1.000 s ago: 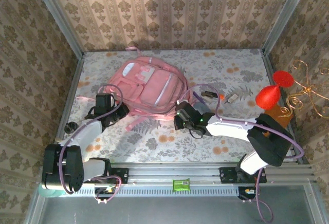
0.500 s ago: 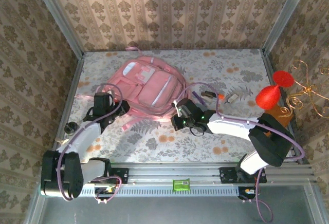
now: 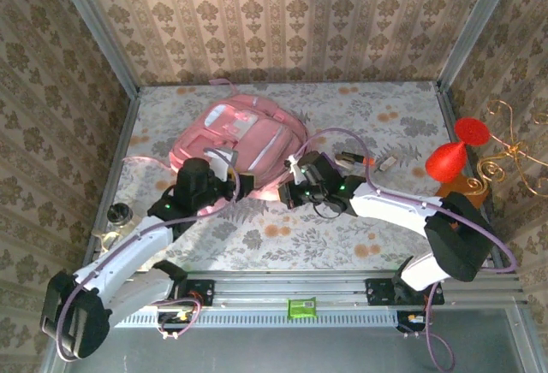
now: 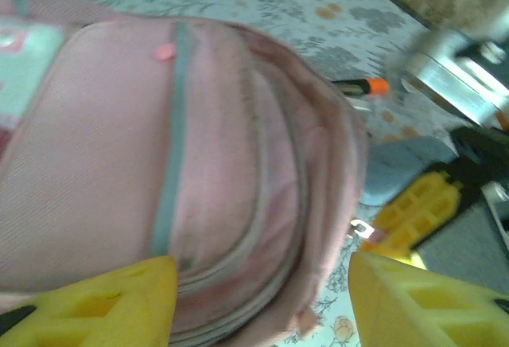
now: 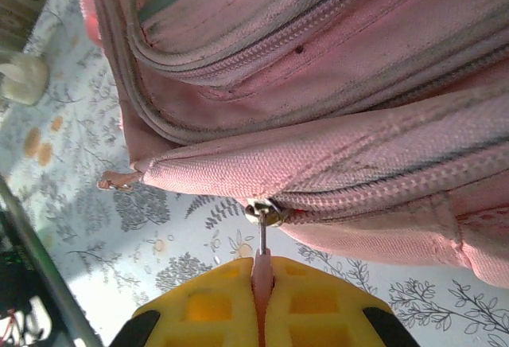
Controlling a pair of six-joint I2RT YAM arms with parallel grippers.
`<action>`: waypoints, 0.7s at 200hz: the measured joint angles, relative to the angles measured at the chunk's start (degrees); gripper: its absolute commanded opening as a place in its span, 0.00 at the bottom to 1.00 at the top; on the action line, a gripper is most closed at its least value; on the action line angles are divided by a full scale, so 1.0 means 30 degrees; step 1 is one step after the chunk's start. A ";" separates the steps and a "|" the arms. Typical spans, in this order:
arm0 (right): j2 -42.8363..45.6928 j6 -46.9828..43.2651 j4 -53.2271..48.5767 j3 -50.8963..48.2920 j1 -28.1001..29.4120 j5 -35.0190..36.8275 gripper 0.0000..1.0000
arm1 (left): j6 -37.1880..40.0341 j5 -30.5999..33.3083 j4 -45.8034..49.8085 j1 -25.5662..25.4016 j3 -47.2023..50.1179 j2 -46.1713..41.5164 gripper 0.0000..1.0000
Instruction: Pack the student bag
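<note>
Seemingly early: right end effector (image 5: pixel 262 283) clenched on the student bag's (image 3: pixel 240 138) zipper pull (image 5: pixel 262 261), left end effector (image 4: pixel 262 287) released, packing yet to come.

We see the student bag (image 3: pixel 244 138) lying flat on the floral table (image 3: pixel 377 219), toward its far left. The left gripper (image 3: pixel 241 186) sits at the bag's near edge, the right gripper (image 3: pixel 291 192) at its near right corner. Small items (image 3: pixel 377 162) lie further right.

student bag (image 3: pixel 244 138) on table (image 3: pixel 402 108) (left), pen (image 4: pixel 366 86) — right
</note>
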State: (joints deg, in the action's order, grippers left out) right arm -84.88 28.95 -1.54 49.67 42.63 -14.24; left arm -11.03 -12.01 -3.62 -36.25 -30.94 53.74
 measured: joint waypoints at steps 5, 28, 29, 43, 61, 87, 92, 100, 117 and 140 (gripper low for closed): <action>0.0029 0.0095 0.0000 0.0022 -0.0095 -0.0160 0.00 | 0.0444 0.0080 -0.0153 -0.0350 0.0124 -0.0007 0.62; 0.0124 0.0430 -0.0015 0.0153 -0.0408 -0.0787 0.00 | 0.2331 0.0954 -0.0299 -0.1800 0.0415 0.0182 0.67; 0.0131 0.0423 -0.0015 0.0168 -0.0415 -0.0801 0.00 | 0.2404 0.0976 -0.0299 -0.1836 0.0408 0.0197 0.67; 0.0138 0.0568 -0.0029 0.0299 -0.0517 -0.1122 0.00 | 0.3417 0.1639 -0.0306 -0.2302 0.0408 0.0619 0.68; 0.0175 0.0685 -0.0015 0.0415 -0.0554 -0.1399 0.00 | 0.4444 0.2419 -0.0204 -0.2426 0.0364 0.1406 0.68; 0.0342 0.0845 -0.0044 0.0466 -0.0590 -0.1559 0.00 | 0.5450 0.3038 0.0066 -0.2426 0.0058 0.2623 0.65; 0.0364 0.0852 -0.0051 0.0466 -0.0590 -0.1574 0.00 | 0.5603 0.3104 0.0073 -0.2426 -0.0036 0.2841 0.64; 0.0401 0.0860 -0.0087 0.0466 -0.0605 -0.1574 0.00 | 0.5829 0.3228 0.0073 -0.2426 -0.0233 0.3198 0.63; 0.0423 0.0860 -0.0160 0.0466 -0.0685 -0.1574 0.00 | 0.6120 0.3388 0.0087 -0.2426 -0.0605 0.3847 0.57; 0.0423 0.0845 -0.0233 0.0466 -0.0787 -0.1559 0.00 | 0.6572 0.3541 0.0058 -0.2426 -0.0947 0.4590 0.41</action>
State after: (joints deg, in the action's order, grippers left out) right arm -83.61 31.48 -2.24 51.07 40.27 -18.92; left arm 8.69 -1.39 -3.44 -43.53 -33.78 67.51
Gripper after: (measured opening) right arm 0.085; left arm 0.486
